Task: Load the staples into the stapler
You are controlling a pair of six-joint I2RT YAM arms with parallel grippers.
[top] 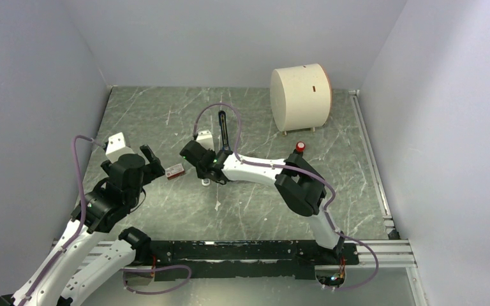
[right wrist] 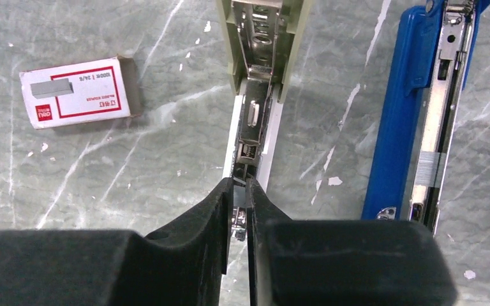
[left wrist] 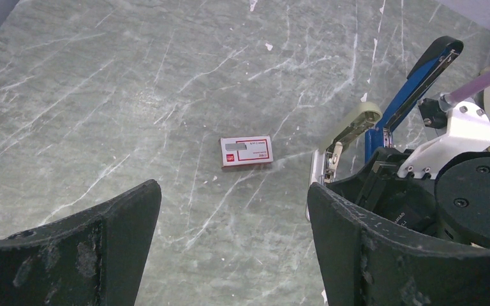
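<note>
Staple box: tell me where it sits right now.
In the top view the staple box lies flat on the table left of centre, just right of the open left gripper and left of the stapler.

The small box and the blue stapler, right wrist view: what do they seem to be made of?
The small box looks like matte cardboard: flat printed faces, sharp corners. The blue stapler seems smooth moulded plastic, with a bare shiny metal rail along it.

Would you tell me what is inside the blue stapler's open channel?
A short grey staple strip lies in the metal channel of the stapler; the rest shown looks bare. Its far end is out of view.
</note>
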